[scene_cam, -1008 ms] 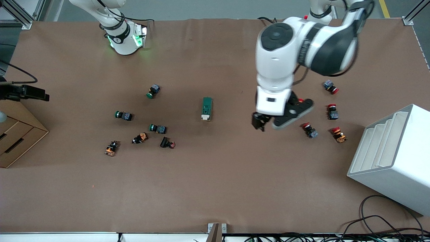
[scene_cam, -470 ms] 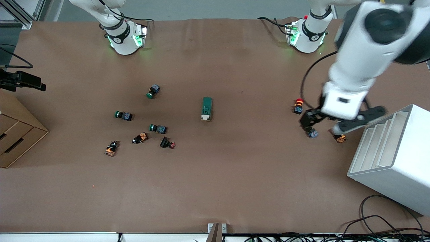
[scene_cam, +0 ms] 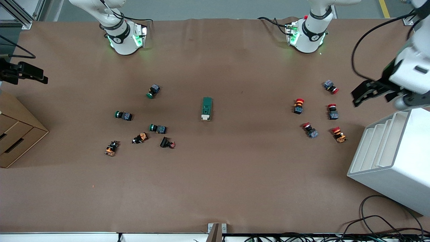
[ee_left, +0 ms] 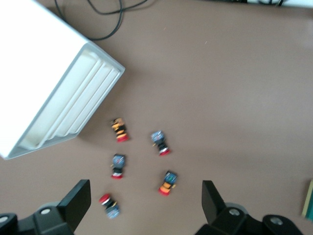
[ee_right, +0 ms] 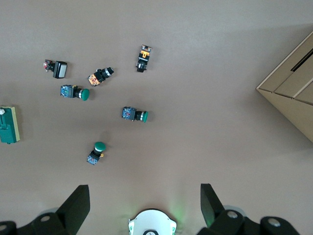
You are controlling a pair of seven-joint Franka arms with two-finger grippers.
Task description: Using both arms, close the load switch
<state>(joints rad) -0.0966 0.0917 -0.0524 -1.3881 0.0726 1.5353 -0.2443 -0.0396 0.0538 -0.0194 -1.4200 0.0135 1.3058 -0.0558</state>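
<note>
Risk of scattering: load switch (scene_cam: 207, 108) lying mid-bench, left jaws spread apart out at 3 o'clock beside white rack (scene_cam: 399, 158), right jaws spread at 9 o'clock by cardboard drawers (scene_cam: 20, 134). Could clip red-capped buttons (scene_cam: 298, 105) while reaching in, or skid switch through one-sided pressing.

The left gripper (ee_left: 144, 205) hangs high over the brown table (ee_left: 234, 88), its fingers (ee_left: 78, 198) spread wide with nothing between them. Below lie five red-capped push buttons (ee_left: 119, 129) in a loose cluster, near a white slotted rack (ee_left: 54, 83). A black cable (ee_left: 98, 19) curls beside the rack.
</note>
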